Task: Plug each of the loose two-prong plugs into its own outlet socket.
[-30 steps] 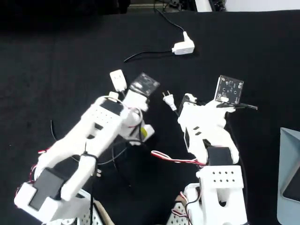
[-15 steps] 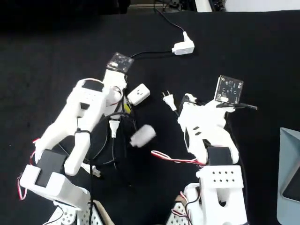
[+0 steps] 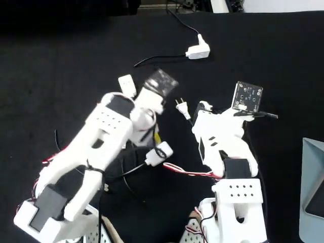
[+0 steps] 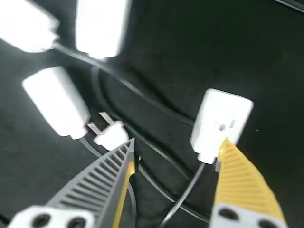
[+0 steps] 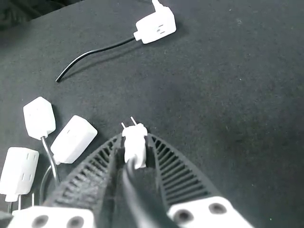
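The right gripper [image 5: 134,142] is clamped on a plug [image 5: 133,134], prongs forward, above the bench [image 5: 237,95] and well short of the far socket [image 5: 156,27]; lining the prongs up with its slots looks the next job. The left gripper [image 4: 176,145] hangs, jaws apart, over a nearer socket [image 4: 221,121] and a loose plug [image 4: 110,134]. The white blocks [image 4: 56,100] beside them are hard to identify.

Blurred white block [image 4: 102,26], edge-cut
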Available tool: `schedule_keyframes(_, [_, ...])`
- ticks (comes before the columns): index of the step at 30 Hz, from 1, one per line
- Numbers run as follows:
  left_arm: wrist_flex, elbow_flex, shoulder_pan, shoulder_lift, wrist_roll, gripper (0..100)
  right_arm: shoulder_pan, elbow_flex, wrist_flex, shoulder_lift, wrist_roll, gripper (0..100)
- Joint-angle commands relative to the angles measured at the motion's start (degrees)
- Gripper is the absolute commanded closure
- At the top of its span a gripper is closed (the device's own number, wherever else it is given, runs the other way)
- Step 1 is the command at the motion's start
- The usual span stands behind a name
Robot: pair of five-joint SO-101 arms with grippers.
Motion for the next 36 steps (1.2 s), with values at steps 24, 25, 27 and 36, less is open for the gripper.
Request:
schedule_keyframes(24, [-12.1, 2.1, 8.4, 17.4, 0.8, 74, 10.2, -5.7, -1.3, 0.0, -0.6, 98.6])
schedule_keyframes(25, [-10.5, -0.3, 6.9, 18.5, 0.6, 75, 10.2, -5.7, -1.3, 0.0, -0.6, 98.6])
schedule_keyframes(27, [-8.2, -4.3, 4.1, 19.8, 0.6, 76, 10.2, -5.7, -1.3, 0.0, -0.6, 98.6])
schedule_keyframes(36, [-6.0, -8.2, 1.6, 20.2, 0.5, 76, 10.1, -5.6, -1.3, 0.0, -0.6, 98.6])
